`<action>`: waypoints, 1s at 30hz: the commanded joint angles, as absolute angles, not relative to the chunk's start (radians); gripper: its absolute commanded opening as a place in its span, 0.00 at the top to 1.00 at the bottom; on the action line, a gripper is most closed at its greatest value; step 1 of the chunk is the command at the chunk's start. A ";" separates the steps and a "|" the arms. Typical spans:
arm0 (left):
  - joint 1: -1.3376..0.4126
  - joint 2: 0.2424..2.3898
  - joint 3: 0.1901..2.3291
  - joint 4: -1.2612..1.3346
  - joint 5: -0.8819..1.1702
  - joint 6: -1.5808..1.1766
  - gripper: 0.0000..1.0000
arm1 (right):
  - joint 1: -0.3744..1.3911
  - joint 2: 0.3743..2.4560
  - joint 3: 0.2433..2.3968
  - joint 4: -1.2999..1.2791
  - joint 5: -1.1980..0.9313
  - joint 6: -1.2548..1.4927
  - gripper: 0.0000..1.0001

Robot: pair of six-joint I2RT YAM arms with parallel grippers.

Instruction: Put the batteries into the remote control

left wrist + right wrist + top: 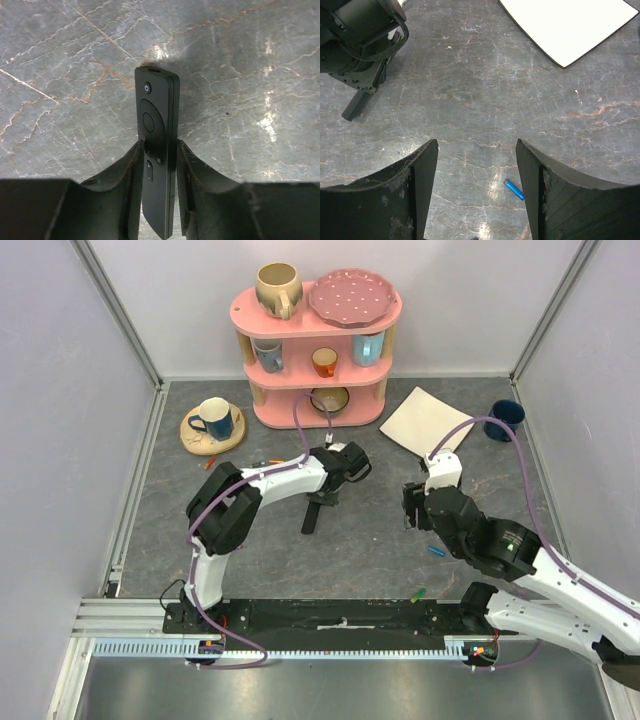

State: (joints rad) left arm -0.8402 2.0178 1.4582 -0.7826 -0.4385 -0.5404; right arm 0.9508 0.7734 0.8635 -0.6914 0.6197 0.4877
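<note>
Left gripper (pixel 158 146) is flanking the slim black plastic remote control (pixel 156 115), though I cannot tell whether it is pinching. Right gripper (pixel 476 146) is hovering spread above a small blue cylindrical battery (pixel 514 190). Loading seemingly not begun.

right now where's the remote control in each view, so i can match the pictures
Top external: the remote control is a dark bar just left of centre, jutting out below the left arm's tip.
Left wrist: centre of frame, between that arm's fingers.
Right wrist: upper left, one end poking out under the left arm.
Shared landmark: the left arm's tip.
</note>
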 commanded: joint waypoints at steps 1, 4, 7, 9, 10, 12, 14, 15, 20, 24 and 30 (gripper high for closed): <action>-0.861 2.029 1.480 -0.750 -0.414 -0.546 0.62 | 0.950 0.741 0.861 -0.718 0.657 0.508 0.29; -0.868 2.026 1.480 -0.750 -0.408 -0.554 0.61 | 0.950 0.732 0.862 -0.732 0.653 0.518 0.29; -0.874 1.975 1.474 -0.759 -0.416 -0.558 0.60 | 0.950 0.718 0.864 -0.741 0.652 0.531 0.28; -0.874 1.919 1.463 -0.764 -0.426 -0.554 0.48 | 0.950 0.716 0.865 -0.741 0.644 0.535 0.28; -0.873 1.889 1.457 -0.765 -0.433 -0.552 0.47 | 0.950 0.716 0.865 -0.739 0.643 0.537 0.28; -0.873 1.781 1.447 -0.759 -0.436 -0.543 0.32 | 0.950 0.721 0.868 -0.739 0.641 0.538 0.28; -0.873 1.661 1.422 -0.732 -0.411 -0.526 0.31 | 0.950 0.727 0.871 -0.741 0.643 0.537 0.28; -0.873 1.622 1.384 -0.683 -0.397 -0.520 0.31 | 0.950 0.730 0.870 -0.741 0.644 0.537 0.27; -0.870 1.356 1.188 -0.517 -0.351 -0.564 0.21 | 0.950 0.739 0.851 -0.727 0.634 0.546 0.27; -0.862 1.154 1.024 -0.497 -0.354 -0.656 0.15 | 0.950 0.735 0.818 -0.687 0.618 0.543 0.27; -0.862 0.951 0.867 -0.449 -0.339 -0.696 0.15 | 0.950 0.785 0.819 -0.631 0.606 0.520 0.27</action>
